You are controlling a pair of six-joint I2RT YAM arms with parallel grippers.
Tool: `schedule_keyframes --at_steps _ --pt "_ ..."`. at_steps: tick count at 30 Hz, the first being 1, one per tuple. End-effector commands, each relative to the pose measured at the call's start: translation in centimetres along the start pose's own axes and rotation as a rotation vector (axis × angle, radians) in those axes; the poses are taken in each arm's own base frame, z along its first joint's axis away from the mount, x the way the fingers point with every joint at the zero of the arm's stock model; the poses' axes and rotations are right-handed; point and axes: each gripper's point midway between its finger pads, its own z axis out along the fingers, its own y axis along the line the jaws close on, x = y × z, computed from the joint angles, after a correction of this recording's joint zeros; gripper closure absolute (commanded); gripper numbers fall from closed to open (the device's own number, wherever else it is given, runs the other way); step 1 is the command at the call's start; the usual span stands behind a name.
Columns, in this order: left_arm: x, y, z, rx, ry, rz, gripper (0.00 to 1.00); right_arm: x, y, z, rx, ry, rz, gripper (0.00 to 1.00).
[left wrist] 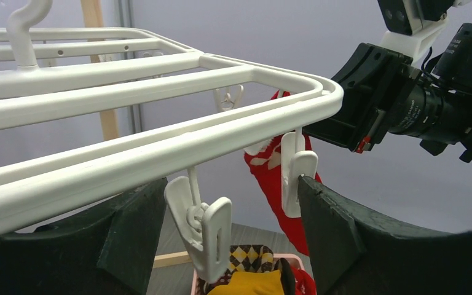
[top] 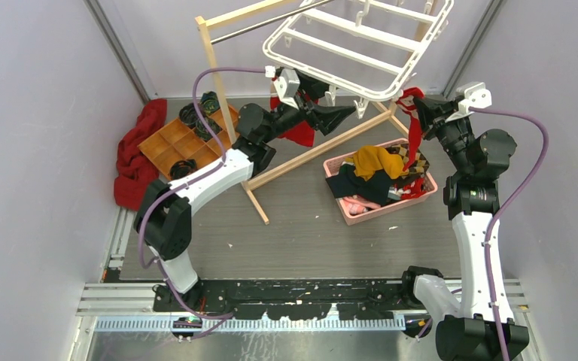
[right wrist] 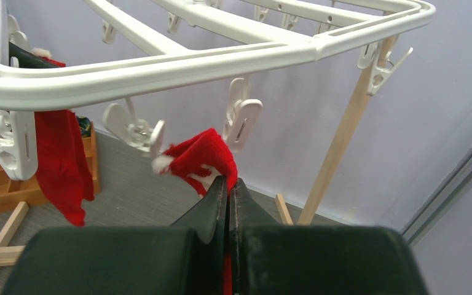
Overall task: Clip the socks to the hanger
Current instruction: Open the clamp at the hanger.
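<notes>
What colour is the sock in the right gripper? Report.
The sock is bright red with white trim; clearest in right wrist view.

Left arm raised, jaws spread wide, right arm raised, jaws pinched together.

Pale lilac walls on 3 sides. Light wooden rack stands on grey wood-grain floor. Left of rack: wooden compartment tray, dark red cloth. Right: pink basket.
</notes>
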Motion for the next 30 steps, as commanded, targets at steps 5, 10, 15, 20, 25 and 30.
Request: schedule_keyframes --at_steps 5,10,15,20,25,30 --pt "-3.4 0.4 0.3 0.033 -0.091 -0.004 0.22 -2.7 0.1 0.0 -0.008 -0.073 -0.03 0.99" --pt "-3.8 0.4 0.2 0.048 -0.104 -0.02 0.25 -2.7 0.0 0.0 -0.007 -0.072 -0.029 0.99" --pt "-4.2 0.4 0.0 0.056 -0.12 -0.033 0.27 -2.7 0.0 0.0 -0.007 -0.072 -0.028 0.99" --pt "-4.5 0.1 -0.2 0.074 -0.127 -0.045 0.29 -2.7 0.0 0.0 -0.007 -0.071 -0.028 0.99" --pt "-4.5 0.1 -0.4 0.074 -0.122 -0.045 0.31 -2.7 0.1 0.0 -0.009 -0.071 -0.027 0.99" --pt "-4.3 0.2 -0.6 0.074 -0.117 -0.048 0.32 -2.6 0.0 0.0 -0.008 -0.07 -0.027 0.99"
